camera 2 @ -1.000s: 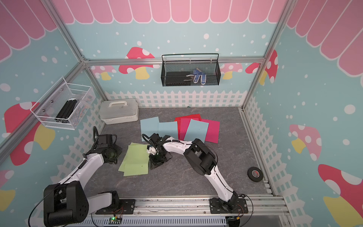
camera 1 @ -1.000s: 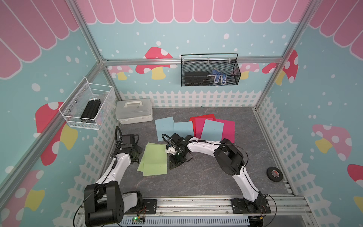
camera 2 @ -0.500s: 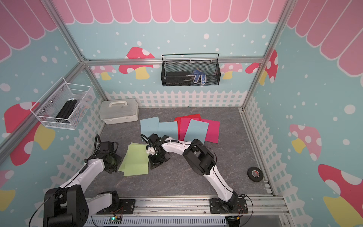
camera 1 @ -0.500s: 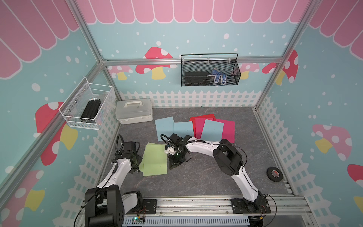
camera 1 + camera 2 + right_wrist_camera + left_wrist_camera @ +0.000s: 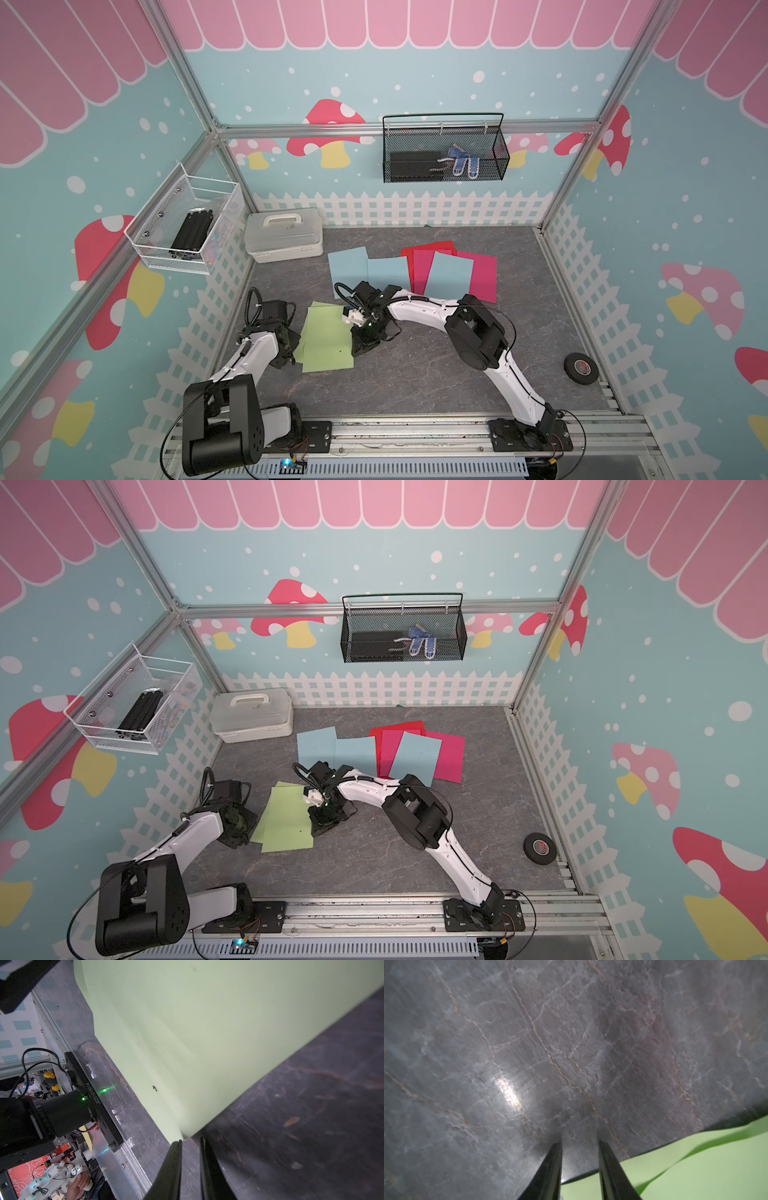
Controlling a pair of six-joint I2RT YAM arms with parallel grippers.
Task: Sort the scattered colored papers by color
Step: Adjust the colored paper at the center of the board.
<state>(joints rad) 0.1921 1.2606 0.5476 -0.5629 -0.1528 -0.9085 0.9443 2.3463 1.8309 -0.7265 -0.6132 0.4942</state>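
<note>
In both top views the green papers (image 5: 328,340) (image 5: 286,820) lie stacked between the two arms, with blue papers (image 5: 347,268) and pink papers (image 5: 484,274) farther back.

Left wrist view: the left gripper (image 5: 579,1142) has its fingers (image 5: 550,1167) parted over bare table (image 5: 571,1043), gripping nothing; a green edge lies just beside one finger.

Right wrist view: the right gripper (image 5: 190,1140) shows a narrow, empty gap, tips at a green corner. I cannot tell whether they touch it.

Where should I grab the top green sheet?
Pinch the top green sheet at its right edge near the front corner, coming from the right over bare table. It lies flat, overlapping another green sheet on its left; this edge is free, and the right hand sits beside it.
</note>
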